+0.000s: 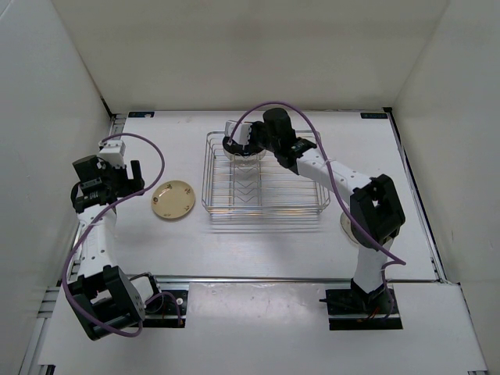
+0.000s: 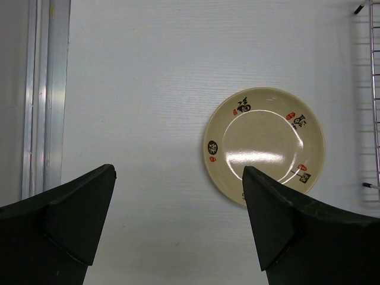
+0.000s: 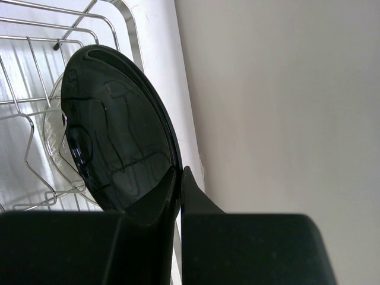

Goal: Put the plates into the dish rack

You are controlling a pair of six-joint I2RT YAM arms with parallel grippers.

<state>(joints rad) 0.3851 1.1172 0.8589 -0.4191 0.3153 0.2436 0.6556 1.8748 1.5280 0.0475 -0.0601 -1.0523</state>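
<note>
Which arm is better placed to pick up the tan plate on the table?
Left: the left hand, open, hangs close to the tan plate. The right hand holds the black plate over the dish rack.

Tan plate (image 2: 264, 145) w/ dark + red marks, flat on worktop (image 2: 142, 89). Left claw (image 2: 178, 178) spread wide; one finger (image 2: 297, 225) covers plate's near rim. Rack (image 2: 374, 89) wire right of plate, apart.

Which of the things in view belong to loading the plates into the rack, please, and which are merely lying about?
Part of the job:
- dish rack
- black plate, clamped in the right end effector
- tan plate, flat on the table
- pale plate, in the rack

Not part of it:
- purple cables
- metal rail at the table edge
</note>
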